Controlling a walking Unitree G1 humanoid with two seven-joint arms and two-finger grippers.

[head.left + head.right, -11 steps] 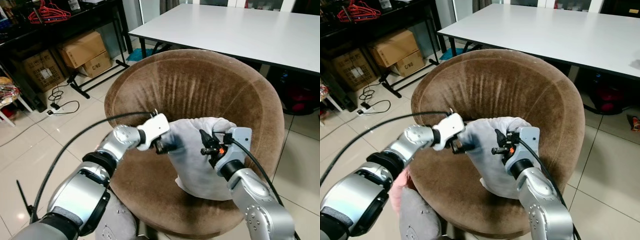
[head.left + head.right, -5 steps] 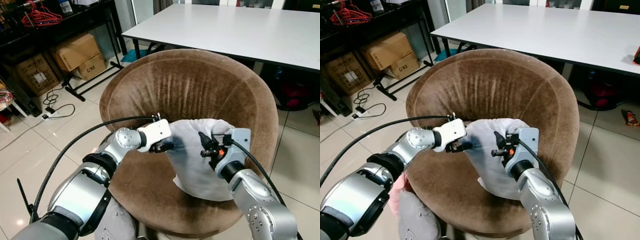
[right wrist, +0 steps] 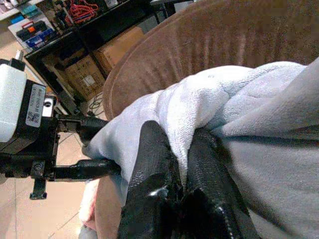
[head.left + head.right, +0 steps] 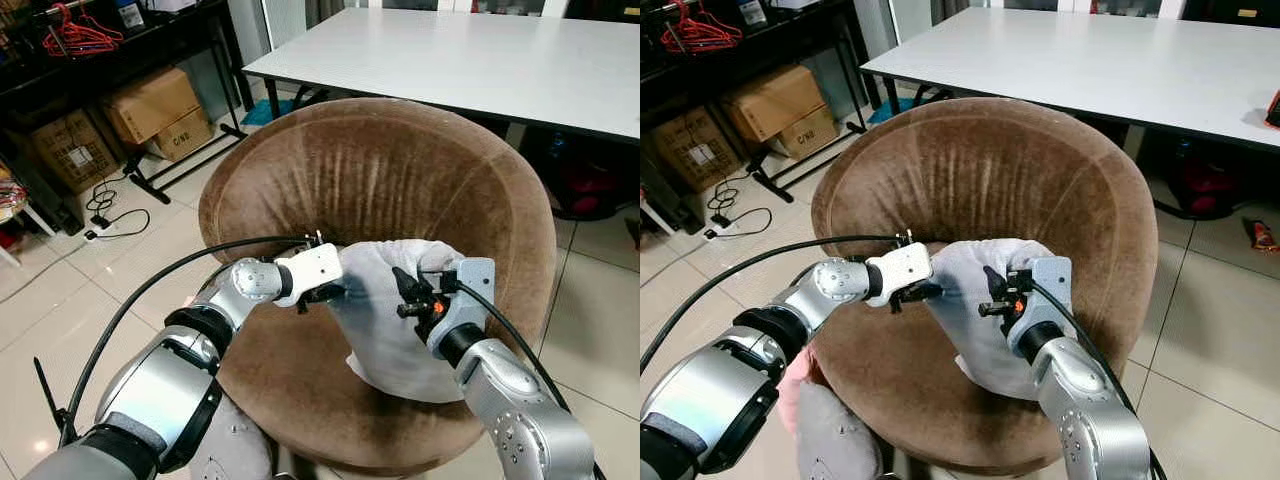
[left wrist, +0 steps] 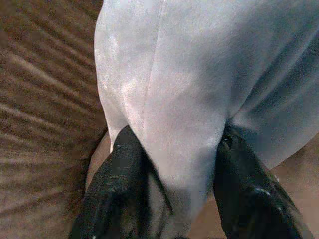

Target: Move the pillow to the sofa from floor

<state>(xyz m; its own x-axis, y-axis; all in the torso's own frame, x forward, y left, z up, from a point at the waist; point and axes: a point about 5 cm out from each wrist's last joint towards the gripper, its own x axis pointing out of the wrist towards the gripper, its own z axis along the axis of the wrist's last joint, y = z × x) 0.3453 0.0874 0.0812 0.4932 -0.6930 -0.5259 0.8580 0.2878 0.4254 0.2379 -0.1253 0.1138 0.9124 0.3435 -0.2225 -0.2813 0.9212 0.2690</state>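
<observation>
1. On the robot's left, the left gripper [image 4: 325,293] reaches in over the seat of the round brown sofa [image 4: 380,170]. Its two black fingers [image 5: 119,169] stand apart with a fold of the pale grey pillow [image 4: 395,320] pushed between them, so the cloth touches both and fills the gap. I judge it a loose hold — clamped on the pillow's left edge, but not pinched flat.

2. In the middle, the pillow is off the floor. It is held between the two arms with its long axis running up and down; its top is bunched at gripper height, and its lower end lies on or just above the seat cushion, and I cannot tell which. The sofa back rises right behind it.

3. On the robot's right, the right gripper [image 4: 412,295] has its fingers [image 3: 152,164] drawn nearly together on a thick ridge of cloth at the pillow's upper right — a firm pinch.

4. The pillow lies straight between the two grippers and reaches below both. The seat sits directly beneath it, so I reckon the coming move is the right gripper letting go and drawing away to the right, with neither arm clearly nearer the cushion
</observation>
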